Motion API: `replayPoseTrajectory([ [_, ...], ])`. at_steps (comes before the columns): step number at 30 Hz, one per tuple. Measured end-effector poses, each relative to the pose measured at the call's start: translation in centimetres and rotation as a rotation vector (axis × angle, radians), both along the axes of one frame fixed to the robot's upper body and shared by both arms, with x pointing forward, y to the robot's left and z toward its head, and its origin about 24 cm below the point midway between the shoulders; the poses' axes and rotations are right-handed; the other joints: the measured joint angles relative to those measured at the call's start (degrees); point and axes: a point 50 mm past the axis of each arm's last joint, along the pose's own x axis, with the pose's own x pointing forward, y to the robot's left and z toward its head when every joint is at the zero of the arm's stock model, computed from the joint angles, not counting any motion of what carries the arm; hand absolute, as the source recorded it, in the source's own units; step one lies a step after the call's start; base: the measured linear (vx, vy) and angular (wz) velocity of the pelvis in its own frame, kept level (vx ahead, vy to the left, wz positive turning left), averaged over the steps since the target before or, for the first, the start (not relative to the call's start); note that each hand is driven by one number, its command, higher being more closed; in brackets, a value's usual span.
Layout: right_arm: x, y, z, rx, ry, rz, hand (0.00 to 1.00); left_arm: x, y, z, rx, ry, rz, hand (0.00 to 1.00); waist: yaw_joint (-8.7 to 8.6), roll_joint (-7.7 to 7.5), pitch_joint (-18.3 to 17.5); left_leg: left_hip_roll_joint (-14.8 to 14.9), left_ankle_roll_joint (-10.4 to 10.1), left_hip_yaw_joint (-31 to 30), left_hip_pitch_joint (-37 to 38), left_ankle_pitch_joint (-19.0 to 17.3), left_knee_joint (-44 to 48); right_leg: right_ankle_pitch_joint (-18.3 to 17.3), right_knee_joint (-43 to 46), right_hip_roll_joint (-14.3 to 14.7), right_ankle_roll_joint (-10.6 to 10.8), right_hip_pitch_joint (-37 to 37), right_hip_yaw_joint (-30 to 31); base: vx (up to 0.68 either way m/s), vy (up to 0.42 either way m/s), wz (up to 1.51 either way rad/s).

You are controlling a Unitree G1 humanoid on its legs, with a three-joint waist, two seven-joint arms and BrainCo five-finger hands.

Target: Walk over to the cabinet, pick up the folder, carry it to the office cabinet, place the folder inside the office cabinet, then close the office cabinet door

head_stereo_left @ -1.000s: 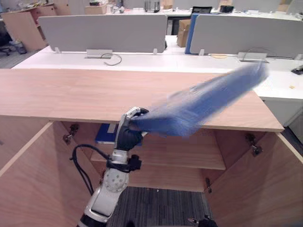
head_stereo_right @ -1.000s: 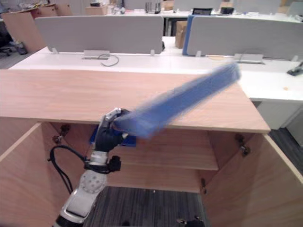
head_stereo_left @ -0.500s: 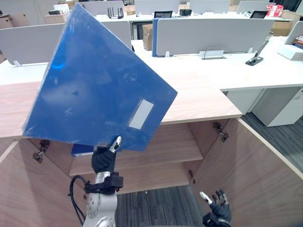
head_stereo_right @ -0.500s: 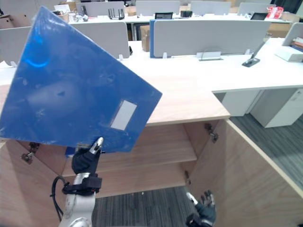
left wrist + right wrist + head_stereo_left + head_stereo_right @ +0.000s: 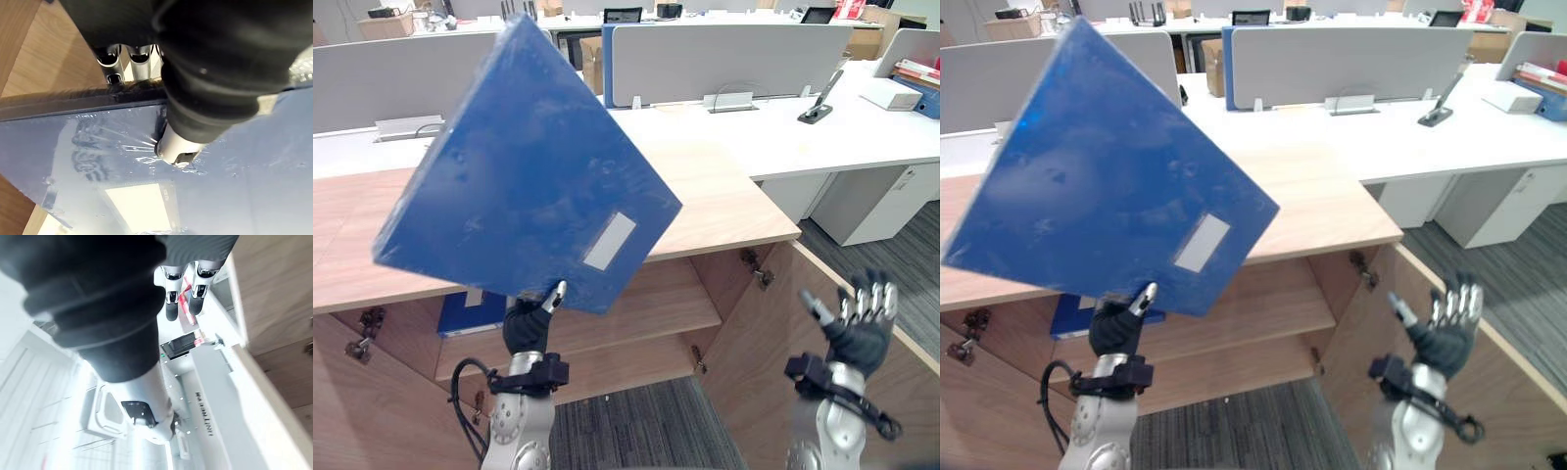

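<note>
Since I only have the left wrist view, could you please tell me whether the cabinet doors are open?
Observer: Yes, the cabinet has both doors open.
Operator: Thanks. Where is the right hand?
Observer: The right hand is raised, open, beside the right door.
Operator: Is anything on the shelf?
Observer: A second folder sits at the left end of the shelf, behind the folder in the left hand.
</note>
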Motion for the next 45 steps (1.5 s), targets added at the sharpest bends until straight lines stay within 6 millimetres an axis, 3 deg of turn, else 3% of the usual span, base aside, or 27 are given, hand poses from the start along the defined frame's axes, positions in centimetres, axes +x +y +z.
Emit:
replayPoseTrajectory([
  [4, 3.4, 0.5, 3.8, -0.073, -0.17, 0.133, 0.0, 1.3, -0.7, 0.0, 0.077, -0.02, -0.054, 1.0, 0.14, 0.05, 0.0, -0.9, 0.5, -0.8, 0.0, 0.1, 0.4, 0.0, 0.0, -0.7, 0.0, 0.3, 0.6, -0.02, 0.057, -0.02],
  [8, 7.0, 1.0, 6.1, -0.163, -0.213, 0.279, 0.0, 1.6, -1.1, -0.2, 0.098, -0.016, -0.084, 1.0, 0.47, 0.05, 0.0, -1.7, 1.0, -1.6, 0.0, 0.2, 0.5, 0.0, 0.0, -1.5, 0.0, 0.5, 0.6, -0.03, 0.074, 0.04],
  [15, 11.5, 3.1, 6.8, -0.19, -0.157, 0.516, 0.0, 1.5, -2.6, -0.8, 0.118, 0.005, -0.189, 1.0, 2.08, 0.05, 0.1, -2.6, 1.9, -3.3, 0.1, 1.0, -0.2, 0.0, 0.7, -1.9, 0.0, 0.6, 0.1, -0.03, 0.051, 0.04],
  [21, 13.9, 5.4, 6.9, -0.278, -0.071, 0.701, 0.0, 1.6, -3.0, -1.1, 0.108, 0.015, -0.242, 1.0, 2.04, 0.13, 0.1, -2.6, 1.9, -5.1, -0.2, 1.8, -0.4, 0.0, 0.7, -2.0, 0.0, 0.7, -1.3, -0.05, 0.04, 0.13],
  [32, 14.9, 8.7, 7.7, -0.606, 0.076, 1.028, 0.0, 1.3, -2.4, -2.5, 0.167, 0.078, -0.301, 1.0, 2.85, 0.01, 0.1, -2.4, 1.7, -7.0, -1.1, 3.0, -0.5, 0.5, -0.4, -1.8, -0.7, 1.0, -2.9, -0.03, 0.024, 0.07],
  [36, 14.8, 8.2, 7.3, -0.752, 0.181, 1.091, 0.0, 1.1, -2.2, -3.0, 0.214, 0.099, -0.342, 1.0, 3.25, -0.21, 0.1, -2.3, 1.6, -7.9, -1.2, 3.3, -0.5, 0.6, -0.7, -1.8, -0.8, 1.4, -3.9, 0.0, 0.023, 0.11],
  [42, 14.5, 7.4, 7.1, -0.779, 0.219, 1.124, 0.0, 1.0, -2.4, -3.0, 0.242, 0.096, -0.376, 1.0, 3.72, -0.45, 0.1, -2.0, 1.4, -8.4, -2.1, 3.7, -0.5, 1.2, -1.4, -1.5, -1.1, 1.1, -4.4, 0.0, 0.012, 0.05],
  [43, 14.5, 7.4, 7.1, -0.78, 0.22, 1.126, 1.0, 1.0, -2.4, -3.0, 0.243, 0.095, -0.378, 1.0, 3.73, -0.46, 0.1, -2.0, 1.4, -8.3, -2.1, 3.7, -0.5, 1.2, -1.5, -1.5, -1.1, 1.1, -4.4, 0.0, 0.0, 0.0],
  [45, 14.5, 7.0, 7.2, -0.764, 0.232, 1.127, 1.0, 1.2, -2.6, -2.9, 0.256, 0.087, -0.397, 1.0, 3.92, -0.57, 0.1, -2.0, 1.4, -8.3, -2.1, 3.7, -0.5, 1.2, -1.5, -1.5, -1.0, 1.1, -4.4, 0.0, 0.0, 0.0],
])
